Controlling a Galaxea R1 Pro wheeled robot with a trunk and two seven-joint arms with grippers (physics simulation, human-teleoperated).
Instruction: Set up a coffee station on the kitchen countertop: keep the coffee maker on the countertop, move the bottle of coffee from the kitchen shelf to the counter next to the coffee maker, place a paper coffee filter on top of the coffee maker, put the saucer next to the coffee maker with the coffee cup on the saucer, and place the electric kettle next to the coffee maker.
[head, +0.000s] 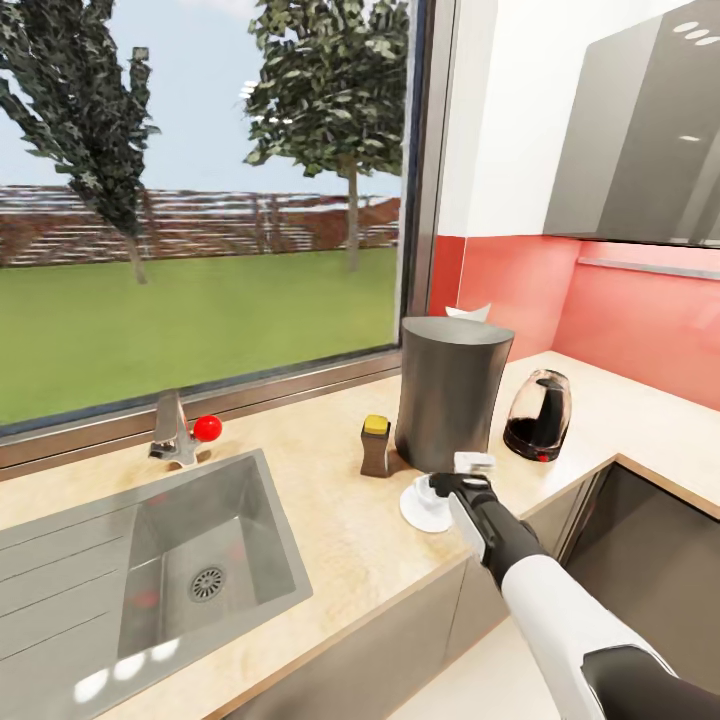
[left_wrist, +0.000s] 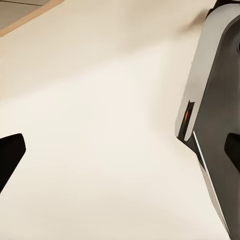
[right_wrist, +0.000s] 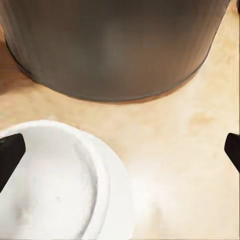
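The right pincer (head: 462, 487) hangs just over the coffee cup (head: 428, 497), and the cup sits on the saucer (head: 412, 510). Both are on the bench (head: 330, 500), right beside the coffee maker (head: 450, 390). In the right wrist view the two dark tips stand far apart at the edges, so the right pincer is spread and holds nothing. The cup (right_wrist: 50, 185) lies below it, off to one side.

The bottle of coffee (head: 376, 445) stands near the coffee maker on the sink side. The electric kettle (head: 538, 415) stands on the other side. The paper coffee filter (head: 468, 313) peeks out on top of the coffee maker, but I cannot see well if it sits flat.

What could go wrong? The arm is very close to the cup. If it lifts crooked, a fingertip may catch the rim and tip the cup off the saucer. A push forward may shove the saucer into the coffee maker. A swing sideways may knock the bottle, which is thin and may fall.

The left pincer (left_wrist: 120, 150) looks spread too, with only pale floor under it.
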